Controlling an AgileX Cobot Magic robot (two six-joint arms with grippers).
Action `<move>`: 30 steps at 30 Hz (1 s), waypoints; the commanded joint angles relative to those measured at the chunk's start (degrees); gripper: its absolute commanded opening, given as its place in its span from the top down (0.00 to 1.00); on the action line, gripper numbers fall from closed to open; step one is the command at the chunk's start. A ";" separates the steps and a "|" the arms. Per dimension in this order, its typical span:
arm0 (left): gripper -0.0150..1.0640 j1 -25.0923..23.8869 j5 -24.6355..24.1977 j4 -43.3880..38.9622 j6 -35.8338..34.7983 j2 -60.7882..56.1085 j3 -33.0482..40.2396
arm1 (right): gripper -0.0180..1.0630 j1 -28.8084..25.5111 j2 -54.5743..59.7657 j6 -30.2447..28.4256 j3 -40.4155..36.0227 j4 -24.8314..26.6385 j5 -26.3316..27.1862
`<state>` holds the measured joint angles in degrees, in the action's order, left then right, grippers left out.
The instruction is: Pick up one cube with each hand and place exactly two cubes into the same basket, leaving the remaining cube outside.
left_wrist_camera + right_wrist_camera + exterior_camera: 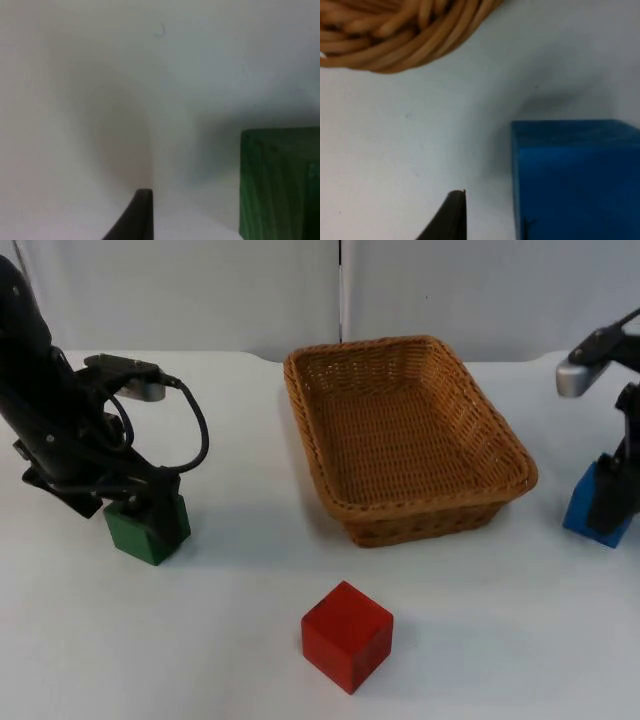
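green cube (148, 531): on the table (200, 640) at left of the frame, one corner toward the camera, under the left gripper (135, 502)
blue cube (597, 505): right edge of the frame, beside the basket
red cube (347, 636): lower centre, corner forward, apart from both arms
basket (310, 430): wicker, upper centre, long axis running away from the camera
left gripper: down at the green cube; finger spread, cannot tell
right gripper (612, 502): down at the blue cube; cannot tell
writing: nothing legible
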<state>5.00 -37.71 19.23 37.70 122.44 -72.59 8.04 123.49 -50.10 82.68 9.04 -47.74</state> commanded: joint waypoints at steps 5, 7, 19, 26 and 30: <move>0.01 0.38 0.70 -0.23 -0.26 -0.12 -0.39 | 0.14 1.23 2.09 0.37 0.44 0.26 1.05; 0.01 0.38 0.70 -0.23 -0.26 -0.12 -0.39 | 0.18 1.23 2.09 0.37 0.44 0.26 1.05; 0.06 0.38 0.67 0.44 -0.26 0.64 -0.24 | 0.26 1.23 2.09 0.60 0.44 0.12 2.42; 0.56 0.38 -1.29 0.44 -0.26 0.53 -0.24 | 0.72 1.23 1.58 1.20 0.44 0.12 -0.17; 0.83 0.38 -3.25 0.67 -0.26 -0.01 -0.36 | 0.98 1.23 -0.10 1.24 0.44 -1.83 -1.05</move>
<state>5.09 -39.65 19.23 37.59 122.97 -72.59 8.98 124.77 -48.84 82.68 7.67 -47.92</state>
